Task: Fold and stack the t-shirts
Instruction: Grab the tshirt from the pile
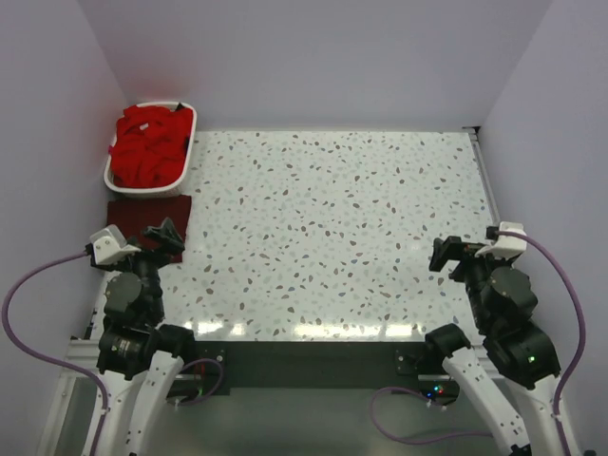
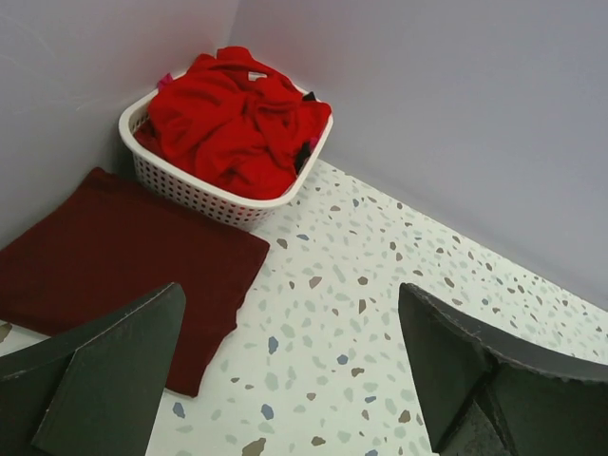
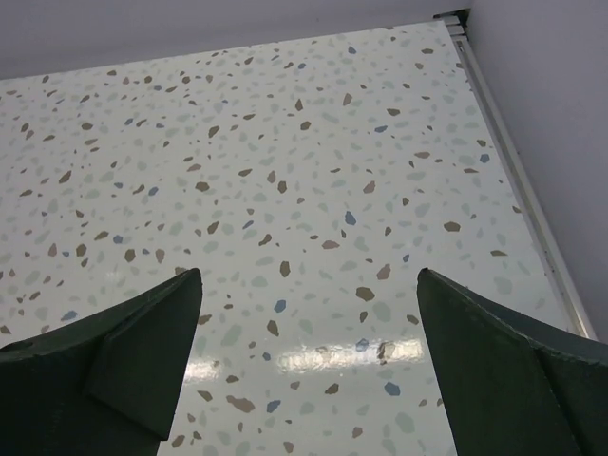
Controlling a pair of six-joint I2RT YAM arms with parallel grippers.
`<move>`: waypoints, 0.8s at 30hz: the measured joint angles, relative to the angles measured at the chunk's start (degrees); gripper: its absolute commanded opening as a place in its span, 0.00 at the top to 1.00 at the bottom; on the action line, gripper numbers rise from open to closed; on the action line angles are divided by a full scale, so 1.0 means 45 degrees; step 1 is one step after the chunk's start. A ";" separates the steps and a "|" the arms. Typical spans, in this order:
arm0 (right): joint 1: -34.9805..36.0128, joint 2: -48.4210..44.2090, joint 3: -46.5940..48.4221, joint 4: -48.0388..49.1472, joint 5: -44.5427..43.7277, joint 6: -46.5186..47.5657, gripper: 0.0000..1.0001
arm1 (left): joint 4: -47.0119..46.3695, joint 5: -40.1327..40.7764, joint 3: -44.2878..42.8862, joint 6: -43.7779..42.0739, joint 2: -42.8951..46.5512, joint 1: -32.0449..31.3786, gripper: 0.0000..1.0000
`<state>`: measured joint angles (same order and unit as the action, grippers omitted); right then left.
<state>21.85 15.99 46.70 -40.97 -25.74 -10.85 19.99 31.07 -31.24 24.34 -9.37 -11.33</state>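
Note:
A bright red t-shirt (image 1: pixel 147 147) lies crumpled on top of a white laundry basket (image 1: pixel 185 157) at the far left corner; it also shows in the left wrist view (image 2: pixel 228 114), with bits of black and pink cloth under it. A dark maroon t-shirt (image 1: pixel 142 217) lies folded flat on the table in front of the basket, and in the left wrist view (image 2: pixel 114 256). My left gripper (image 1: pixel 166 236) is open and empty, high above the table near the maroon shirt's near right corner. My right gripper (image 1: pixel 445 255) is open and empty over bare table at the right.
The speckled table (image 1: pixel 332 228) is walled at the back and on both sides. A metal rail (image 3: pixel 518 190) runs along its right edge. The basket (image 2: pixel 190 185) stands against the left wall.

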 measured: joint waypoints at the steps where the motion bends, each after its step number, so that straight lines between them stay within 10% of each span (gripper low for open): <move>1: 0.0000 0.0039 0.0000 0.0000 0.0005 -0.0005 0.01 | -0.0073 -0.0073 0.0000 -0.0010 -0.0131 0.0000 0.00; 11: 0.0000 0.1651 0.0238 0.0005 0.1248 -0.0500 0.01 | -0.0563 -0.1797 -0.1875 -0.0257 -0.6028 0.0000 0.00; 24: 0.0000 0.3055 -0.0117 0.1044 0.5139 -0.1685 0.01 | -0.0437 -0.0996 -1.0059 -0.0267 -1.7510 0.2302 0.00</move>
<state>21.85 29.74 46.17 -36.27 -2.61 -18.44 18.02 26.59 -76.51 23.14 -88.16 -0.97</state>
